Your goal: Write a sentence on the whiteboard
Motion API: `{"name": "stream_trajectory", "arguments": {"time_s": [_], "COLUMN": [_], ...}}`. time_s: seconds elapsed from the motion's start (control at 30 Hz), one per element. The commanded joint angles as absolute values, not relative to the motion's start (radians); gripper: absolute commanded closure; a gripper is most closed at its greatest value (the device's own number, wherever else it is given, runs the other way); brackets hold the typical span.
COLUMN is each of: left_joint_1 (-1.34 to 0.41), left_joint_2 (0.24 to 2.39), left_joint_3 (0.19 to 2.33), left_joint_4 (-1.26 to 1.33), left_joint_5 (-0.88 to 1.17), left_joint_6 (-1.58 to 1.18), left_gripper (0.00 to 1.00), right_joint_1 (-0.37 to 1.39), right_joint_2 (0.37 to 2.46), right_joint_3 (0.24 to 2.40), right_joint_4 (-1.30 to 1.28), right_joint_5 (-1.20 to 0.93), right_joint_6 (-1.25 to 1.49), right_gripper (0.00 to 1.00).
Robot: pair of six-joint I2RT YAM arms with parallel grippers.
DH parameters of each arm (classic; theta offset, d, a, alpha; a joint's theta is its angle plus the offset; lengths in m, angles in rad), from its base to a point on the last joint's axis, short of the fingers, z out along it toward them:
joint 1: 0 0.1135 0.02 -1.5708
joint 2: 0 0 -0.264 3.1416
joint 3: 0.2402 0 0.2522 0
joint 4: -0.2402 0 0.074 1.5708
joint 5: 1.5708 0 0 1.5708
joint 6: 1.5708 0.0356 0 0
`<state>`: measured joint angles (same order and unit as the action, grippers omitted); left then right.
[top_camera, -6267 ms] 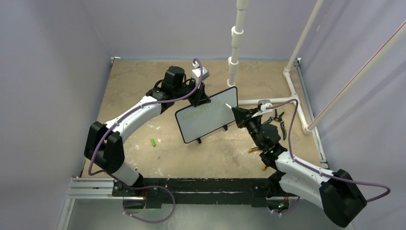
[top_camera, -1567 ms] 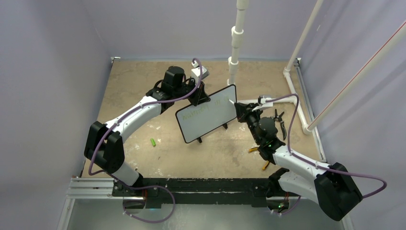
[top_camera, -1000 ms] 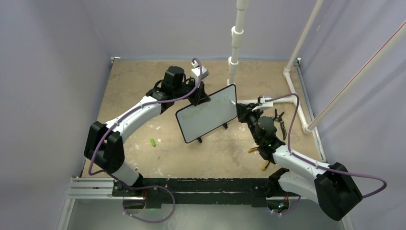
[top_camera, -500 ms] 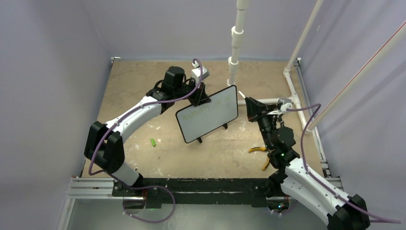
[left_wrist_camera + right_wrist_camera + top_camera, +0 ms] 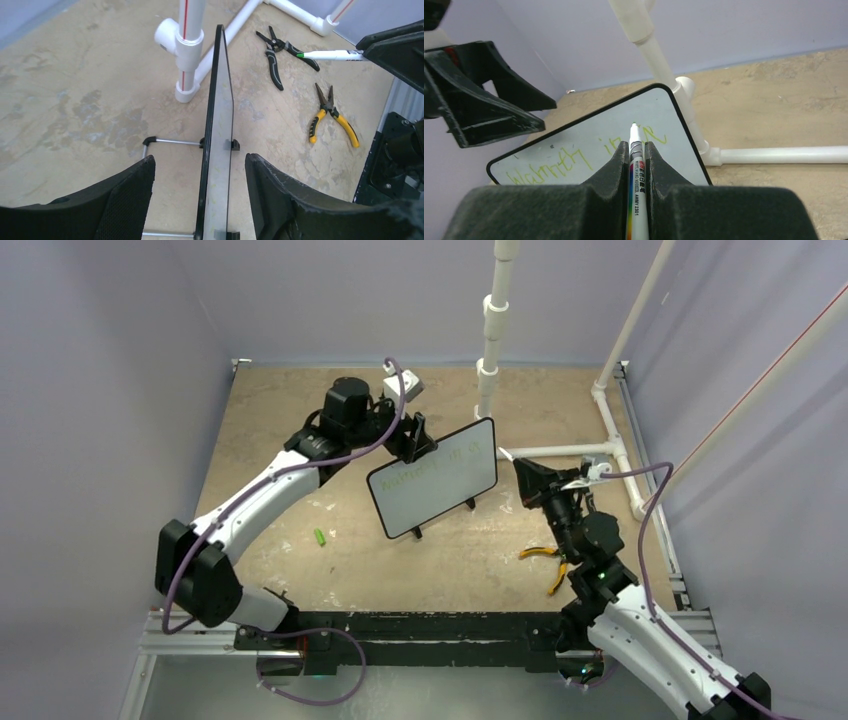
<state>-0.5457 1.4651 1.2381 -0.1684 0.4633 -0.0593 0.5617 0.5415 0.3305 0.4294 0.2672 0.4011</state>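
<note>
At the top edge of the board (image 5: 432, 480), the left claw (image 5: 199, 162) stands apart. One finger sits on each side of the black frame with a gap showing on both, so nothing is gripped. The board stands upright on its two feet on the table (image 5: 290, 430), its face turned at a slant toward the right arm.

To its right, the right claw (image 5: 637, 150) is clamped on a marker (image 5: 638, 200). The marker's tip points at the board's right end but is near it, not touching. The sentence (image 5: 574, 160) runs in green across the upper part of the white face; it starts with what looks like "Warmth", and the rest is harder to read.

Behind the board a white pipe (image 5: 187, 45) rises from the table. Beyond it, toward the right arm, lie black cutters (image 5: 274, 55) and yellow-handled pliers (image 5: 332, 117) — near each other, not touching. A small green piece (image 5: 320, 537) lies on the table left of the board.
</note>
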Motion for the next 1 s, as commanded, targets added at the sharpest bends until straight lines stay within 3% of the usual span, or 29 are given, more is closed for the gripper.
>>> {"name": "stream_trajectory", "arguments": {"time_s": [0.0,0.5,0.8,0.97], "left_joint_1": [-0.534,-0.433,-0.433,-0.433], "left_joint_2": [1.329,0.834,0.851,0.923], "left_joint_3": [1.168,0.838,0.742,0.733], "left_joint_4": [-0.178,-0.379,-0.313,-0.263], "left_joint_5": [0.345,0.237,0.379,0.432], "left_joint_6": [-0.089,-0.301,-0.263,-0.207], "left_gripper": [0.35,0.31,0.30,0.31], "right_joint_1": [0.560,0.562,0.608,0.747], "right_joint_2": [0.532,0.609,0.640,0.706], "right_joint_3": [0.320,0.260,0.216,0.216], "right_joint_4": [0.426,0.513,0.597,0.636], "right_joint_5": [0.226,-0.021,-0.065,0.044], "right_joint_6": [0.430,0.407,0.465,0.493], "right_gripper": [1.00,1.00,1.00,1.00]}}
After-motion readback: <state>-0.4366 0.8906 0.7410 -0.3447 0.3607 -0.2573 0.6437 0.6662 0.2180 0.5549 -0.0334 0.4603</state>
